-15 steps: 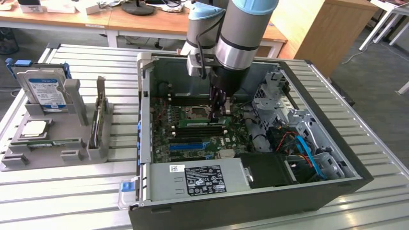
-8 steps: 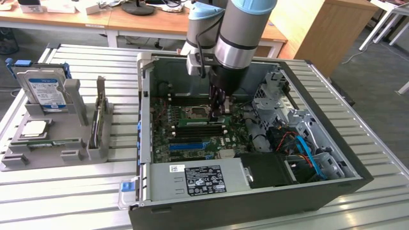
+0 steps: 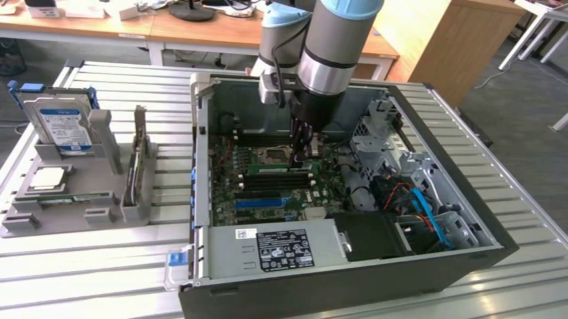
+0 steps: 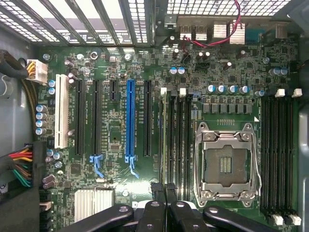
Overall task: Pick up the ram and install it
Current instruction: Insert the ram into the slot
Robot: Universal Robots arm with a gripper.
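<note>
My gripper (image 3: 300,159) reaches down inside the open computer case (image 3: 461,199), over the motherboard (image 4: 116,145). Its two black fingertips (image 4: 155,188) are closed on the edge of the thin green ram stick. They hang just over the end of the black memory slots (image 4: 175,140) beside the empty CPU socket (image 4: 226,162). In the exterior view a long green strip with dark chips, the ram (image 3: 277,170), stands on edge among those slots, directly below the gripper.
A long blue slot (image 4: 129,118) and black card slots lie beside the memory slots. The power supply (image 3: 275,251) and a drive cage (image 3: 390,143) crowd the case. On the exterior view's left, a grey fixture (image 3: 53,222) holds a hard drive (image 3: 62,126), an upright card (image 3: 138,156) and a chip (image 3: 49,178).
</note>
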